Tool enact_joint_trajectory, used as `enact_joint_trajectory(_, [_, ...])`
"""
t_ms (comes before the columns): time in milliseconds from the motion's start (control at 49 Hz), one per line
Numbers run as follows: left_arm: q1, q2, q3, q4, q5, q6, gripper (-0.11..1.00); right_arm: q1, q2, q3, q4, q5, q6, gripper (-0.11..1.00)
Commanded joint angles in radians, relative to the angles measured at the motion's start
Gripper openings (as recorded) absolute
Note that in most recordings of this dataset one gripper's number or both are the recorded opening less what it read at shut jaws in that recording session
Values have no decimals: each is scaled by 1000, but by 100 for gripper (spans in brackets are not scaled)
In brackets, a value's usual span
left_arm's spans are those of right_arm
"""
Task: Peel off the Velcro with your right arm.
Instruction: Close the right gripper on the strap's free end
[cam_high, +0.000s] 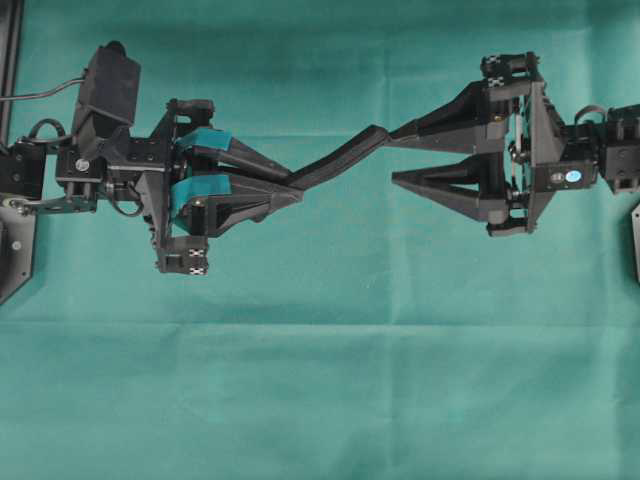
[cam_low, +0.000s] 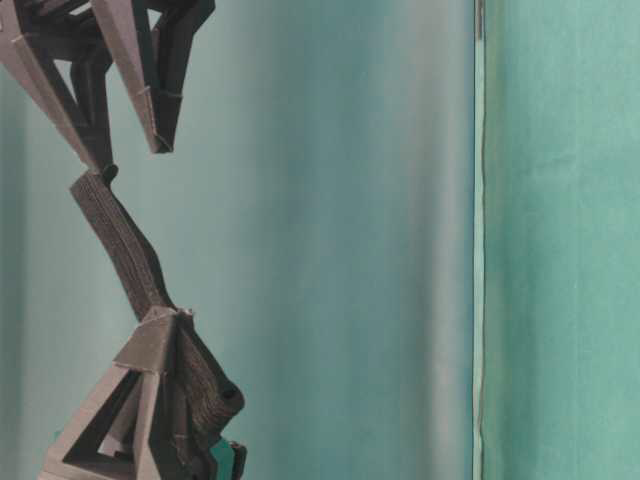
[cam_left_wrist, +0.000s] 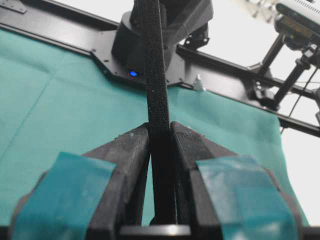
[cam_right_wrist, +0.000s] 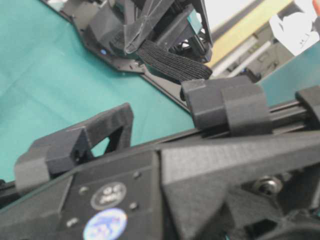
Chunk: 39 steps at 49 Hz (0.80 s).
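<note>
Peeling is not yet begun: the Velcro (cam_high: 335, 158) is pinched by the left gripper (cam_high: 285, 180), while the right gripper (cam_high: 400, 155) is spread, one fingertip touching the strip's free end.

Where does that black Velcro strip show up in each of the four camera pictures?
Overhead: the Velcro slants across the middle, between the two grippers.
Table-level: left side, a wavy band running top to bottom.
Left wrist: centre, rising from between the left gripper fingers.
Right wrist: upper middle, beside one finger of the right gripper.
Shared landmark: the green cloth.
</note>
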Motion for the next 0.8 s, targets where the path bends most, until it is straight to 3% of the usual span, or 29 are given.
enact_joint_trajectory(0, [-2,-6,-18,2,-5,0,13,2,-3,-23,0,-3,2,55])
enact_joint_trajectory(265, [-2,-6,-17,2,-5,2,13,2,-3,-28,0,-9,2,49])
enact_joint_trajectory(775, [-2,-6,-17,2,-3,2,13,-8,-3,-51,5,-17,3,50])
